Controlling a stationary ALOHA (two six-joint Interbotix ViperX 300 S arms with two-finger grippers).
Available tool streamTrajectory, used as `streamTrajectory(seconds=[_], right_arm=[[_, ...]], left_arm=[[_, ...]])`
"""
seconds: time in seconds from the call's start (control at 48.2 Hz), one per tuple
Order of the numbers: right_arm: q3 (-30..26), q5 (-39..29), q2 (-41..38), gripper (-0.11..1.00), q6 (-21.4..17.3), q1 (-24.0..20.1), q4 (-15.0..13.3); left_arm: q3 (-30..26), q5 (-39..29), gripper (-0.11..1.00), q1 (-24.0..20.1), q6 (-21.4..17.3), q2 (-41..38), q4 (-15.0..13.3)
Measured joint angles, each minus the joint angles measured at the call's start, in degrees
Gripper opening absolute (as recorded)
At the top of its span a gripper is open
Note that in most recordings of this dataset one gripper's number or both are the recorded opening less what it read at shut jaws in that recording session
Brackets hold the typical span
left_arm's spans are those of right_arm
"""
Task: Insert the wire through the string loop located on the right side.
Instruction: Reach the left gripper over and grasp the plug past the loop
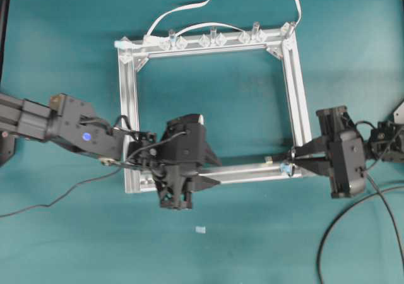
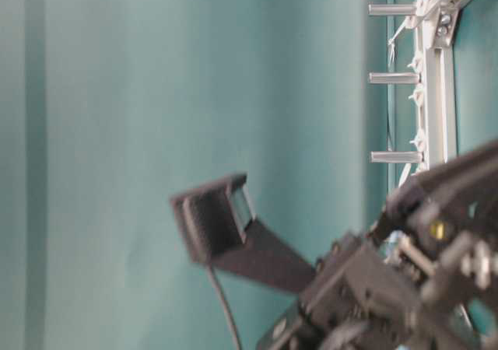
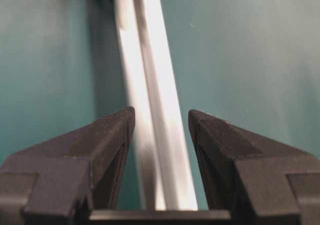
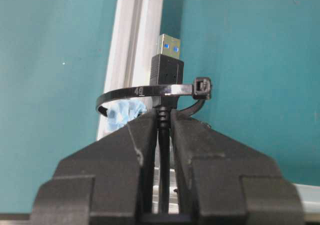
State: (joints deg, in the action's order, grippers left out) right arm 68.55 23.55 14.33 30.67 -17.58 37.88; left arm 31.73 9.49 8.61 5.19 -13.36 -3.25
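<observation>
My right gripper [image 4: 163,116] is shut on the wire [image 4: 166,72], clamping the black cable just behind its plug. The plug's metal tip points along the aluminium frame [image 4: 132,35]. The string loop [image 4: 145,91] shows as a thin dark band with a light-blue scrap. It crosses in front of the plug body, with the tip showing beyond it. From overhead, the right gripper [image 1: 295,158] is at the frame's lower right corner beside the loop [image 1: 285,168]. My left gripper [image 3: 161,116] is open, astride the frame's bottom bar [image 3: 150,60], apart from it on both sides.
A flat white cable [image 1: 189,9] runs through clear clips [image 1: 211,39] on the frame's top bar. A small pale scrap [image 1: 200,229] lies on the teal mat below the frame. The wire's slack [image 1: 353,214] curls at the lower right; another black cable [image 1: 50,199] trails left.
</observation>
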Motion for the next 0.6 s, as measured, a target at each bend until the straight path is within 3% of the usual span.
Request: streamTrajectory(seconds=[0.601], right_arm=[[0.0, 0.0, 0.0, 0.12, 0.0, 0.0, 0.0]], left_arm=[[-13.0, 0.3, 0.5, -2.4, 0.0, -9.8, 0.0]])
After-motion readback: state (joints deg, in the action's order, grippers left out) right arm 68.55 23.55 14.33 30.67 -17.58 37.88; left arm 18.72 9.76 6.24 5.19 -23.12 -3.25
